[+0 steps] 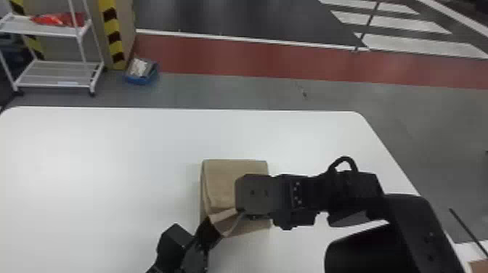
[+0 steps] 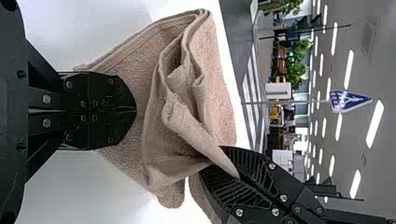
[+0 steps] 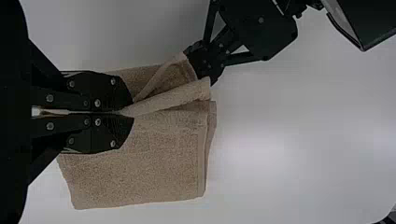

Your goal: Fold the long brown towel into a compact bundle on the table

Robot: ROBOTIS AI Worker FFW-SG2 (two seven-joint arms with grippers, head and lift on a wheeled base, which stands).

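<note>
rough, matt cloth of the towel (image 1: 223, 181); smooth, faintly glossy tabletop (image 1: 90, 163)

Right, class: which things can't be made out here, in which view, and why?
- Part of the towel's right side, head view: hidden by the right arm.
- The towel's underside, right wrist view: hidden by its upper layers.
- Blue box's contents, head view: too small, blurred.
- Brown item, head view: cut off at the corner.

an industrial-looking hall, with hazard stripes (image 1: 114, 35) and floor markings (image 1: 417, 43).
</note>
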